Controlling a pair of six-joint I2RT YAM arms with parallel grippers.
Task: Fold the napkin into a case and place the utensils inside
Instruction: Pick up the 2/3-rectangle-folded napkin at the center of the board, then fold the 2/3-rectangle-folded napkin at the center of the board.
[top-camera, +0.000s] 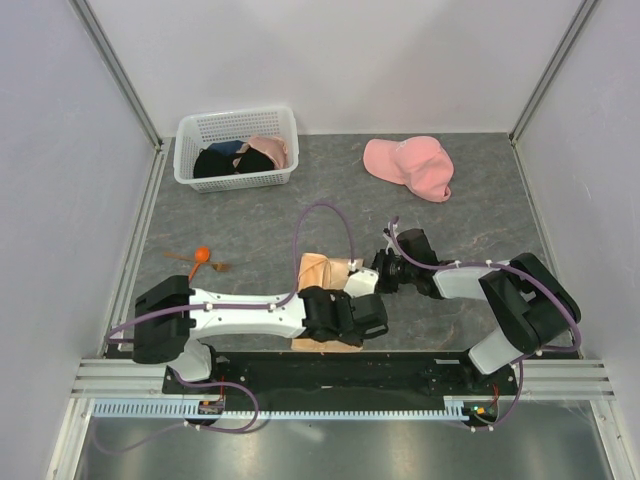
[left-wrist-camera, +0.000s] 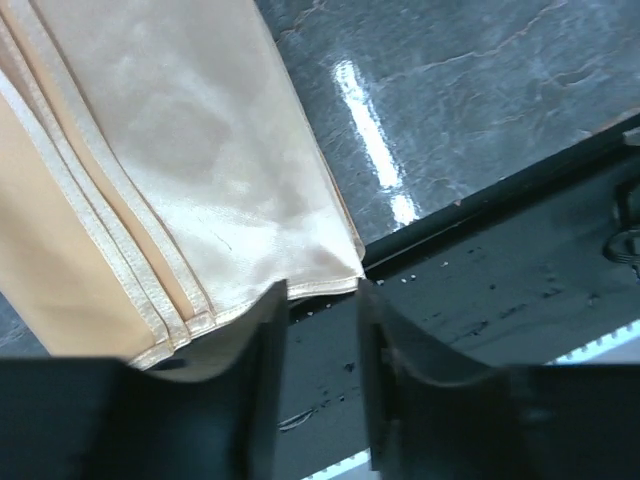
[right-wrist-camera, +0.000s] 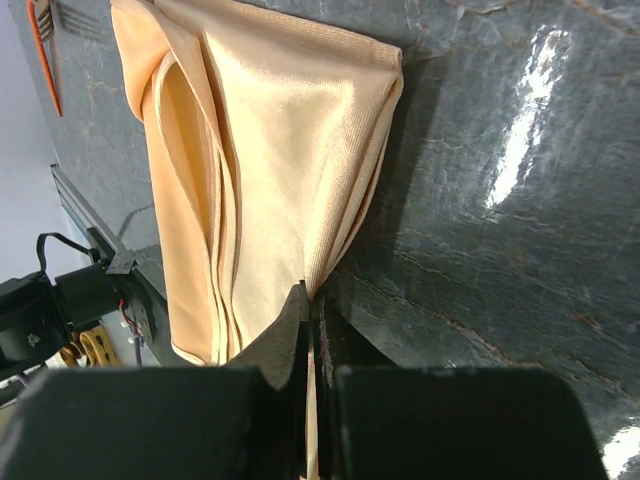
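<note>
Left of centre in the top view, the small brown wooden utensils (top-camera: 202, 257), one an orange-bowled spoon, lie on the grey marbled desk (top-camera: 470, 230), well apart from the work. At lower centre, the shiny peach-tan cloth napkin (top-camera: 322, 272) sits folded between the arms. At its near corner the left end effector (left-wrist-camera: 322, 300) stands apart, gripping nothing. The right end effector (right-wrist-camera: 308, 305) is pressed together on a napkin edge. The fold likely goes best if the right draws its edge low and straight, layers aligned.
</note>
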